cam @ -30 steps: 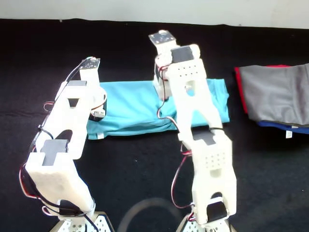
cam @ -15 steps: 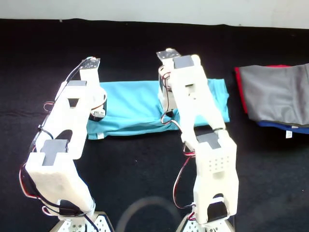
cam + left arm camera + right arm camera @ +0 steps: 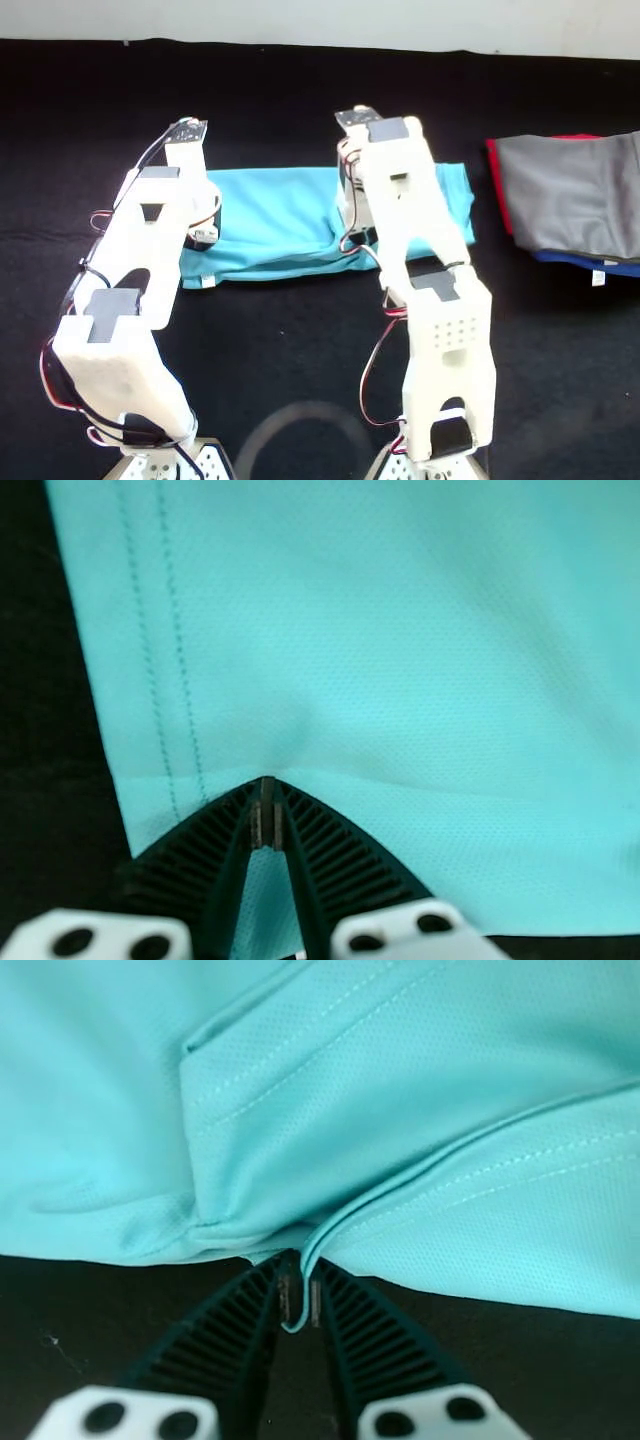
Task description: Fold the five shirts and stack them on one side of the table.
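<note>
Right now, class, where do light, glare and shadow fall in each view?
High view: the arms' white tops glare against the black table, a pale arc on it between their bases. Left wrist view: the turquoise shirt is evenly lit, dimmer beside the left gripper. Right wrist view: its folds shade softly near the right gripper.

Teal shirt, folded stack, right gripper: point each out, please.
teal shirt [image 3: 280,225], high view, flat middle panel.
folded stack [image 3: 570,195], high view, grey top shirt.
right gripper [image 3: 300,1300], right wrist view, between fingertips pinching shirt edge.

Left arm [image 3: 140,250]: extended forward, wrist pitched down, left gripper [image 3: 267,825] pinched closed on the teal shirt [image 3: 380,660]. Right arm [image 3: 415,230]: extended alongside, right gripper [image 3: 300,1305] clamped on the shirt's hem.
</note>
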Motion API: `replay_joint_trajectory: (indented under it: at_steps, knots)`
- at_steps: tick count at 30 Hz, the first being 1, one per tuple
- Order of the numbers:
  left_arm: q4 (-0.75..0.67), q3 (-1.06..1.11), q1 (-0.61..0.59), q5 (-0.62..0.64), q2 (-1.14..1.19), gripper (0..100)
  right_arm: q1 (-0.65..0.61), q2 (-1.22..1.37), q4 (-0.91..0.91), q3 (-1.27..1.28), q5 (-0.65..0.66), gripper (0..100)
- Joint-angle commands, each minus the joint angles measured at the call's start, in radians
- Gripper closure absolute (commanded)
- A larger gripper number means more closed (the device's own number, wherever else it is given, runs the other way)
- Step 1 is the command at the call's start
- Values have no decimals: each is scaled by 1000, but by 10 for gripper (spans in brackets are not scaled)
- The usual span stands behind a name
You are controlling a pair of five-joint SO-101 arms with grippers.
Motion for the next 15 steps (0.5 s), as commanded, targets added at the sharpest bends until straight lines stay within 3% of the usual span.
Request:
replay_joint_trajectory:
  at_steps: [1,8,15]
  knots:
    - [-35,-15,-24,5,-13,992,16,-99,48,-107,-2,993]
    - [-35,-15,-24,5,-13,992,2,-76,-18,-176,2,993]
    - [-35,-15,-24,5,-13,992,-48,16,-150,-179,143,993]
